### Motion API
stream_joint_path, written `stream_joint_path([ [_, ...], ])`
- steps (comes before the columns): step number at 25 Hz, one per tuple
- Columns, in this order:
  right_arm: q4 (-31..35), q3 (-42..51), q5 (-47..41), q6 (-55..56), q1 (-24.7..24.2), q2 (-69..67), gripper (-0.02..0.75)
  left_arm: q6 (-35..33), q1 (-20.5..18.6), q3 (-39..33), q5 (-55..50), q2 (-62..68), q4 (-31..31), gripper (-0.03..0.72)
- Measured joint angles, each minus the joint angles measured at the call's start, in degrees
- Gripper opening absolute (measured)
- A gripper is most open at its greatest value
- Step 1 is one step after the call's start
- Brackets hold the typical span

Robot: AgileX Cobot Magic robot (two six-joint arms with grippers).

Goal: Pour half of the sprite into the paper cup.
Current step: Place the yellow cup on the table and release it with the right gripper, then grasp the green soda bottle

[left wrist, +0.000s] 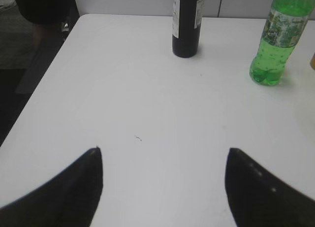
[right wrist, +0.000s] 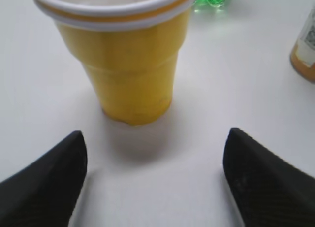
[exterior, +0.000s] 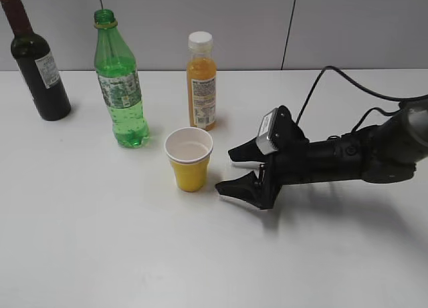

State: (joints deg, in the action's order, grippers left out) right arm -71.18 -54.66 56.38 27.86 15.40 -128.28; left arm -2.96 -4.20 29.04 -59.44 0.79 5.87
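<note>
The sprite [exterior: 120,87] stands upright and capped at the back left of the white table, partly filled; it also shows in the left wrist view [left wrist: 275,40]. The paper cup [exterior: 189,159], yellow outside and white inside, stands upright in front of the orange bottle. It fills the top of the right wrist view [right wrist: 123,54]. My right gripper [exterior: 231,171] is open and empty, low over the table just right of the cup; in its wrist view [right wrist: 155,153] the cup stands a little ahead of the fingertips. My left gripper [left wrist: 162,153] is open and empty over bare table.
A dark wine bottle [exterior: 37,64] stands at the far back left, also in the left wrist view [left wrist: 187,22]. An orange juice bottle with white cap [exterior: 201,81] stands behind the cup. The table's left edge [left wrist: 44,74] drops to a dark floor.
</note>
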Motion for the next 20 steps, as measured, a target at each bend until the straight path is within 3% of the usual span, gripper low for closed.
stream_joint_path([
  [6, 3.6, 2.1, -5.6, 0.2, -1.9, 8.5, 0.647, 0.0, 0.0, 0.0, 0.0, 0.0, 0.0, 0.589],
  [11, 14.0, 2.1, -15.5, 0.2, -2.6, 16.2, 0.642, 0.0, 0.0, 0.0, 0.0, 0.0, 0.0, 0.589],
  [15, 23.3, 1.7, -28.1, 0.3, -2.9, 21.5, 0.633, 0.0, 0.0, 0.0, 0.0, 0.0, 0.0, 0.589],
  [20, 30.4, -2.1, -48.1, 0.3, -2.9, 25.4, 0.622, 0.0, 0.0, 0.0, 0.0, 0.0, 0.0, 0.589],
])
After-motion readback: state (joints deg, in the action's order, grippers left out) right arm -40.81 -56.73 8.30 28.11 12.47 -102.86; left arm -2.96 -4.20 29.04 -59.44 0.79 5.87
